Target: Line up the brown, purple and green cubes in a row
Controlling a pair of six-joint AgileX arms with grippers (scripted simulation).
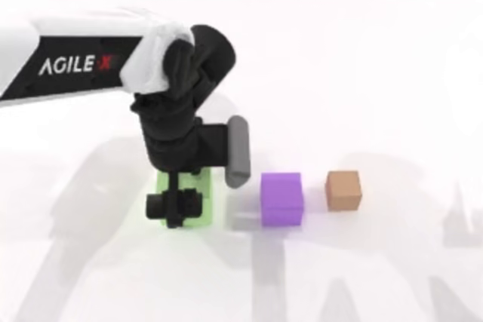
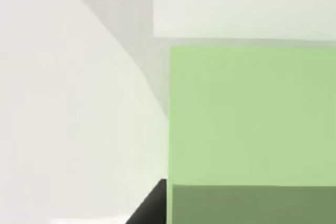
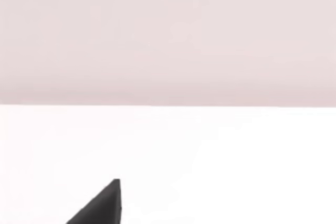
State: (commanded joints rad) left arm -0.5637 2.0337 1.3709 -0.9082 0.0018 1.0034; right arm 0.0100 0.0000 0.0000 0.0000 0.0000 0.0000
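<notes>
The green cube could be dragging or twisting out of line as the left gripper lifts away, if a finger catches it. The gripper is sitting directly over the cube; whether it is clamping it, I cannot tell. The purple cube and brown cube are lying beyond it, rightward. The right arm is parked out of the top view.

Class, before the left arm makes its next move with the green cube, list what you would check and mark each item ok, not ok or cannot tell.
1. Left claw over the green cube: ok.
2. Claw shut on it: cannot tell.
3. Green cube resting on the table: cannot tell.
4. Purple cube and brown cube side by side, apart: ok.
5. Green cube level with those two: ok, roughly.
6. Right arm out of the way: ok, absent from the top view.
</notes>
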